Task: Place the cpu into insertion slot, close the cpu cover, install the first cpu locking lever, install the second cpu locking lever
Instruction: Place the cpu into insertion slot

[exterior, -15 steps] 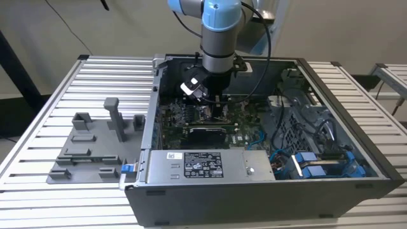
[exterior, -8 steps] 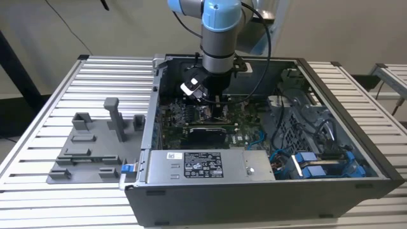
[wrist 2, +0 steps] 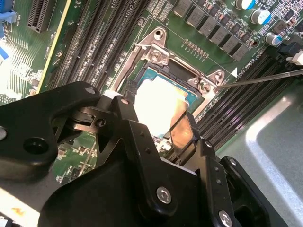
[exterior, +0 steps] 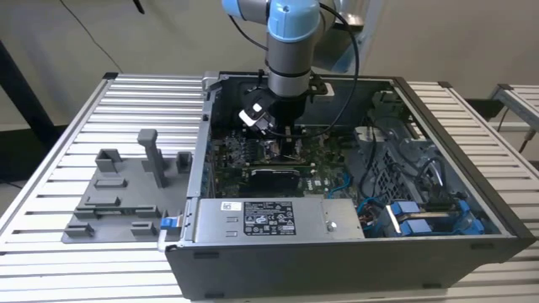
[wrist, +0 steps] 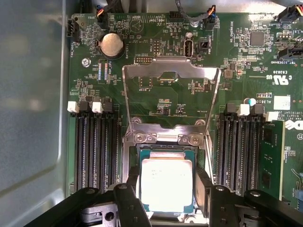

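Note:
The cpu (wrist: 166, 182), a flat square chip with a pale metal top, lies level in the insertion slot (wrist: 165, 138) on the green board. My gripper (wrist: 166, 194) reaches down over it, one black finger against each of two opposite edges, shut on the chip. In the second wrist view the cpu (wrist 2: 158, 104) shines bright between the fingers of the gripper (wrist 2: 154, 120). The cpu cover (wrist: 170, 70), a thin silver frame, stands swung open behind the socket. A thin locking lever (wrist 2: 270, 77) sticks out from the socket's corner. In the exterior view the gripper (exterior: 282, 142) is deep inside the computer case.
Rows of black memory slots (wrist: 94, 146) flank the socket on both sides. A grey box with a white label (exterior: 269, 218) sits at the front of the case. Blue connectors (exterior: 421, 218) and cables fill the exterior view's right. A grey fixture (exterior: 118, 189) stands on the slatted table.

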